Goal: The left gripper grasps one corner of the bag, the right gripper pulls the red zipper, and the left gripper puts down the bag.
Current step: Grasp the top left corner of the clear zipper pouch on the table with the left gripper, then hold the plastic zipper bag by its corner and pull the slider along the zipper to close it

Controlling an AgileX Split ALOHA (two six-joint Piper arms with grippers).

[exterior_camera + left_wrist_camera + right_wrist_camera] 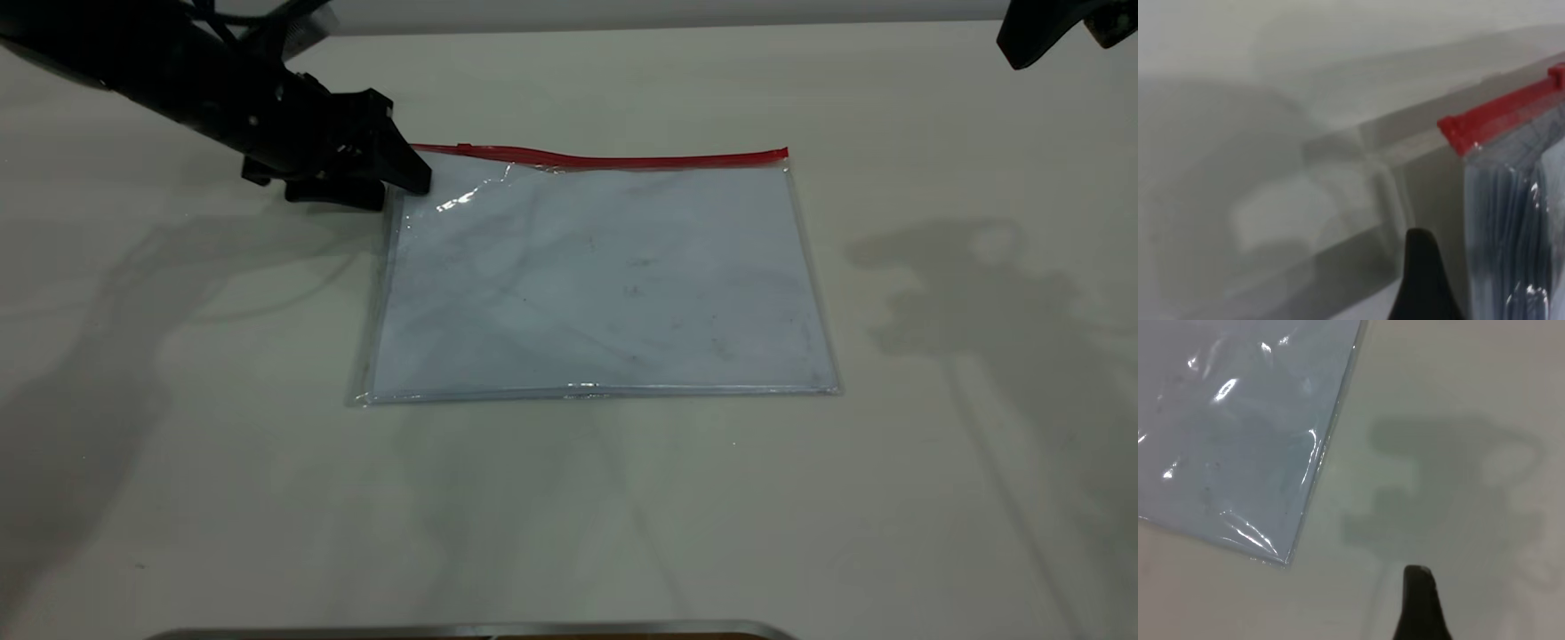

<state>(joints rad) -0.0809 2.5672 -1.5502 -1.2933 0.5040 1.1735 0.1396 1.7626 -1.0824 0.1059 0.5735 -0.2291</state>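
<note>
The bag [596, 276] was seen lying flat near the table's [569, 516] centre, w/ white paper showing through the clear plastic. Bare table was left on every side: wide room toward the near edge and to the right, less on the left where the left arm reached in. The red zipper [613, 160] was run along the far long edge, slightly lifted and wavy toward its left end, w/ a small slider tab [464, 148] set near that end. The near edge and right edge were pressed flat to the surface.

The left gripper [411, 182] was placed low at the bag's far-left corner [418, 160], by the zipper's end; its tip was seen over or against the plastic, but the jaws were spread, not clenched on the corner. The right gripper [1013, 53] was held high at the far right, well apart from the bag; it was open too.

In the left wrist view, the zipper's blunt red end [1458, 130] and creased plastic were shown close up, w/ one dark fingertip [1421, 280] just beside the bag edge, detail hidden from the exterior view. In the right wrist view, a plain clear corner [1281, 557] was shown, plus one fingertip [1418, 600] over bare table, apart from the bag.
</note>
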